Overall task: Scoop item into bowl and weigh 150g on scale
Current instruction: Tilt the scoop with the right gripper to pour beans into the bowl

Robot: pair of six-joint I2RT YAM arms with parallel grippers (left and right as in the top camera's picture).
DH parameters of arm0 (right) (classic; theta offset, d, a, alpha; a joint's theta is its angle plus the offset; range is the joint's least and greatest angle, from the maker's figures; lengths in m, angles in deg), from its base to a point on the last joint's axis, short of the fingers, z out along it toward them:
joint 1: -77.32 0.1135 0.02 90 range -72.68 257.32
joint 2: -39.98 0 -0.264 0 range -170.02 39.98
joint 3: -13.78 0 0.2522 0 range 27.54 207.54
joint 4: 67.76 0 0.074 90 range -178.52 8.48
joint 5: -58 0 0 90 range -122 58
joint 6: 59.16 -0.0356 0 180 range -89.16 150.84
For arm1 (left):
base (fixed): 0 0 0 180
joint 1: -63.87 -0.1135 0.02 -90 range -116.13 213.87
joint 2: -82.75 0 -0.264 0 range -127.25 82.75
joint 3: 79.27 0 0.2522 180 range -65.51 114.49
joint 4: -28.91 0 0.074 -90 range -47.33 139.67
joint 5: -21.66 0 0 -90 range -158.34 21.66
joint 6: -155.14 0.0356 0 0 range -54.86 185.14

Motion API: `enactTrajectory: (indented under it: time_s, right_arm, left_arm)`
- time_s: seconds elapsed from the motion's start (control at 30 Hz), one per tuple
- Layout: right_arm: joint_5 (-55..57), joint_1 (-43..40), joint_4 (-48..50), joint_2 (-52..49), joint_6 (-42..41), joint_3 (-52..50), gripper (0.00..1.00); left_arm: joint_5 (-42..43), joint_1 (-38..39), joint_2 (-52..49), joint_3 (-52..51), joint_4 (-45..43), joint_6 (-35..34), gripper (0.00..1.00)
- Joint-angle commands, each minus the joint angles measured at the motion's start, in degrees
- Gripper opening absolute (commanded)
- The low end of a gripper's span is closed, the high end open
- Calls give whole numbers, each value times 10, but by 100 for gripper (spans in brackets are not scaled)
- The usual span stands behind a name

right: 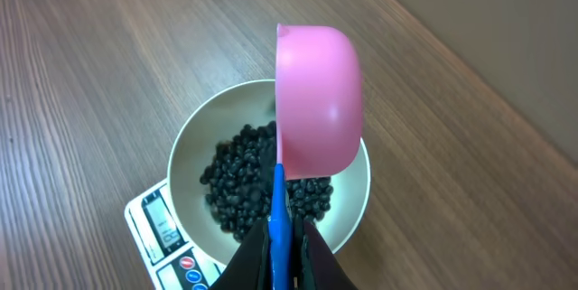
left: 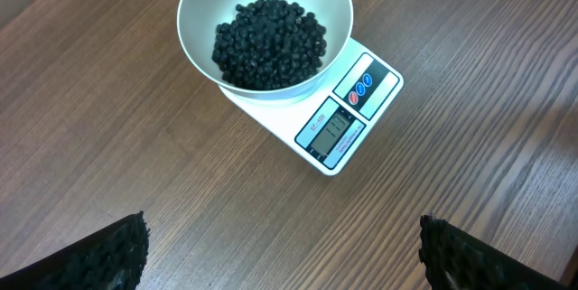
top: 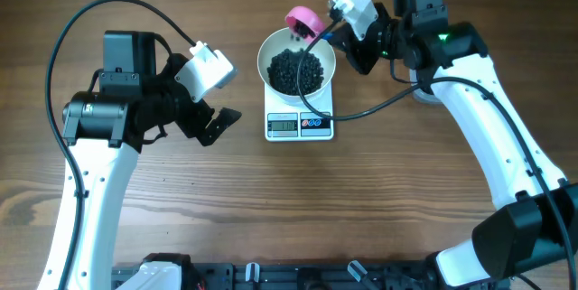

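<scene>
- the left arm [top: 90, 136] stands at the left of the wooden table [top: 271, 209], white with a black wrist, and a black cable loops over it.
- the left gripper [top: 217, 126] hovers just left of the scale, apart from it and holding nothing. its jaws are spread wide, and in the left wrist view the two black ridged fingertips [left: 108, 254] sit at the opposite bottom corners with bare wood between them.
- the scale [top: 300, 126] lies near the middle of the table, towards the far edge. its grey display and its red and blue buttons face the near edge, and the digits are too small to read.
- the bowl [top: 271, 51] sits on the scale's platform and hides most of it.
- the beans [top: 296, 71] lie as a dark heap in the bottom of the bowl, with white wall showing all round them.
- the pink scoop [top: 305, 21] hangs over the bowl's far right rim, tipped on its side. in the right wrist view its rounded outside [right: 318, 100] faces the camera and its blue handle [right: 280, 209] runs back towards the wrist.
- the right gripper [top: 339, 42] is clamped tight on that blue handle, its fingers [right: 312, 263] pressed against either side of it.
- a black cable [top: 361, 112] trails from the right wrist down over the bowl and the scale's right corner.
- the right arm [top: 488, 118] reaches in from the right side of the table.
</scene>
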Motion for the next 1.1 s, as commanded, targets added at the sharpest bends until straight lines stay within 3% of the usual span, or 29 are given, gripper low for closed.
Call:
enactTrajectory:
  time_s: [0.0, 0.33, 0.7, 1.07]
  right_arm:
    - [-24, 3, 0, 10, 43, 14, 4]
    - [-24, 3, 1, 10, 47, 14, 4]
    - [-34, 3, 6, 10, 117, 14, 4]
    - [-34, 2, 7, 10, 93, 14, 4]
  left_arm:
    - [3, 0, -2, -5, -1, -3, 100]
    - [3, 0, -2, -5, -1, -3, 100]
    - [3, 0, -2, -5, -1, -3, 100]
    - [3, 0, -2, -5, -1, -3, 100]
